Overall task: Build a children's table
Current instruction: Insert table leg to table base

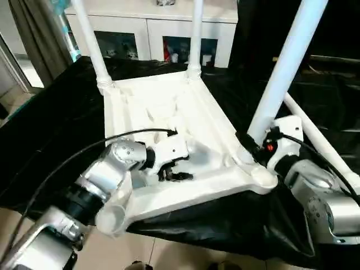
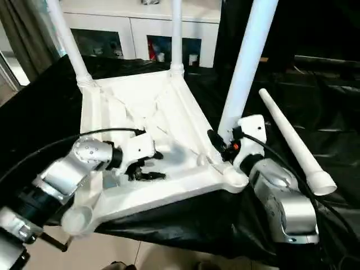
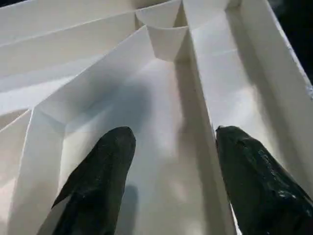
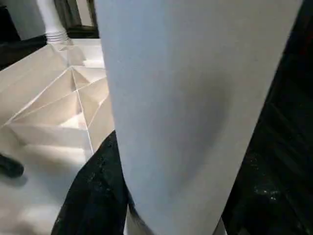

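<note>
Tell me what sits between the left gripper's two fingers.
Nothing held: the left wrist view shows the left gripper open, with bare white ribbed underside of the tabletop showing in the gap between its fingers.

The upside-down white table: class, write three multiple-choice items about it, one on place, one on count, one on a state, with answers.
1. Where is the loose leg?
A. on the black cloth right of the table top
B. on the floor
C. inside the cabinet

2. How many legs stand in sockets?
A. one
B. two
C. four

3. The right tool is
A. closed around an upright leg
B. empty
C. holding cloth

Answers: 1 A, it lies beside the top; 2 B, two rise from sockets; 3 A, its fingers flank that leg's base.
</note>
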Tool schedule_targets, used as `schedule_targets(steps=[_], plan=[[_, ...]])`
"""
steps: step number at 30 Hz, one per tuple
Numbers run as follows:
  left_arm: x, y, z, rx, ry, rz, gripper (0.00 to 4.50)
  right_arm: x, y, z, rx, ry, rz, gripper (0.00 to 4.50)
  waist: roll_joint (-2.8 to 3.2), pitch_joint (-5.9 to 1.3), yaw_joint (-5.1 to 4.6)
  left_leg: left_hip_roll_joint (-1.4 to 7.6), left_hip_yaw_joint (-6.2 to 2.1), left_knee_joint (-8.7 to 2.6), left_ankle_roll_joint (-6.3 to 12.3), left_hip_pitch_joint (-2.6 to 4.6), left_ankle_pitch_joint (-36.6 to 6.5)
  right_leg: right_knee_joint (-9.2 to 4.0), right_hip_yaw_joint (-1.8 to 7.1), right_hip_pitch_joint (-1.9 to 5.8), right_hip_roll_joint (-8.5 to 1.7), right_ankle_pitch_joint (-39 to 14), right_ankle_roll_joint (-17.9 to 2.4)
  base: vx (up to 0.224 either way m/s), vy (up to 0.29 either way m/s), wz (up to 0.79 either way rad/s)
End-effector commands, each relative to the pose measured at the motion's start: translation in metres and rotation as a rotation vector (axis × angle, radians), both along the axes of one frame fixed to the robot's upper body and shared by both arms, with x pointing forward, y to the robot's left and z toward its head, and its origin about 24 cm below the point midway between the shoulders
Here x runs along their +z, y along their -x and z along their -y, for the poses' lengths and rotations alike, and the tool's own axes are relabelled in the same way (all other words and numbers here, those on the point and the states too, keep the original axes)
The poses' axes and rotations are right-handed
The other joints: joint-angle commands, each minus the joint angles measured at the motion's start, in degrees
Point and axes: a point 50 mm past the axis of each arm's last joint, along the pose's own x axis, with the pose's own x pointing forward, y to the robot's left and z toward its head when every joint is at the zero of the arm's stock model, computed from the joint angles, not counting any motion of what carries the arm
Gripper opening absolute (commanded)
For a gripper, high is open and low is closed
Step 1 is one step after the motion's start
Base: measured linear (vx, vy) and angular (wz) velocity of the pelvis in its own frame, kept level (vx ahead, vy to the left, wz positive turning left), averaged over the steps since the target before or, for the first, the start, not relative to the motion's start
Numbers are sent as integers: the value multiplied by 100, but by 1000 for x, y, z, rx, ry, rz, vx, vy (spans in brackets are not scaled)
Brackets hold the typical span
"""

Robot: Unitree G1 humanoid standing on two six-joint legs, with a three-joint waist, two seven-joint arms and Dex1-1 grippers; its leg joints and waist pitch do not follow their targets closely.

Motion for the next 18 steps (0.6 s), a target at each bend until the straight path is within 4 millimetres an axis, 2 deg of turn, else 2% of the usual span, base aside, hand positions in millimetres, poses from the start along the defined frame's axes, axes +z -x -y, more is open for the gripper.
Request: schedule_targets(steps=[1, 5, 6, 8, 9, 11, 12, 13, 14, 15, 16, 17, 18], plan=[[5, -10, -27, 86, -66, 34, 302, 3, -1, -1, 9, 2, 20, 195, -93, -353, -7, 36, -92, -439, -139, 138, -2359, -662, 57, 212, -178, -3654, -200, 0, 0, 0], [10, -15, -52, 119, -111, 72, 302, 3, -1, 0, 10, 5, 20, 195, -51, -366, -63, 42, -139, -476, -151, 137, -2444, -692, -8, 254, -187, -3592, -198, 0, 0, 0], [10, -14, -60, 121, -131, 76, 302, 3, -1, 1, 9, 6, 20, 195, -13, -359, -87, 68, -157, -505, -166, 164, -2598, -699, -33, 247, -188, -3459, -279, 0, 0, 0], [13, -14, -71, 131, -150, 80, 302, 4, -1, 1, 8, 6, 21, 195, -7, -360, -106, 84, -170, -520, -180, 184, -2728, -697, -45, 249, -196, -3368, -348, 0, 0, 0], [14, -14, -73, 134, -152, 80, 302, 4, -1, 2, 8, 6, 22, 195, -3, -359, -129, 89, -178, -538, -190, 174, -2798, -689, -57, 275, -201, -3273, -409, 0, 0, 0], [20, -13, -80, 142, -136, 77, 302, 4, -1, 3, 7, 4, 22, 195, 0, -345, -134, 96, -179, -540, -219, 210, -2968, -698, -60, 244, -210, -3292, -460, 0, 0, 0], [25, -13, -80, 139, -103, 75, 302, 5, -1, 3, 6, 4, 21, 195, 2, -343, -132, 94, -169, -525, -229, 250, -3040, -708, -51, 217, -224, -3332, -506, 0, 0, 0], [30, -12, -79, 131, -60, 71, 302, 5, -1, 3, 7, 1, 20, 195, -22, -338, -132, 94, -162, -521, -230, 252, -3036, -714, -50, 216, -225, -3323, -542, 0, 0, 0], [38, -12, -71, 120, 18, 63, 302, 5, -1, 4, 9, -1, 17, 195, -12, -338, -123, 94, -158, -518, -225, 265, -3031, -717, -48, 213, -230, -3328, -560, 0, 0, 0], [45, -11, -62, 104, 89, 57, 302, 5, -1, 4, 11, -5, 14, 195, -48, -341, -101, 106, -135, -506, -224, 293, -2993, -721, -31, 190, -239, -3273, -638, 0, 0, 0], [48, -10, -57, 93, 131, 54, 302, 5, -2, 4, 12, -7, 13, 195, -29, -328, -72, 110, -123, -495, -217, 317, -2980, -724, -28, 177, -243, -3252, -696, 0, 0, 0], [51, -9, -49, 72, 176, 43, 302, 5, -2, 4, 15, -15, 9, 195, -30, -317, -66, 110, -121, -493, -211, 321, -2996, -733, -34, 168, -237, -3272, -695, 0, 0, 0], [51, -6, -36, 31, 219, 23, 302, 6, -2, 3, 31, -21, 2, 195, -51, -306, -68, 96, -123, -497, -196, 297, -3041, -742, -62, 203, -229, -3435, -601, 0, 0, 0]])
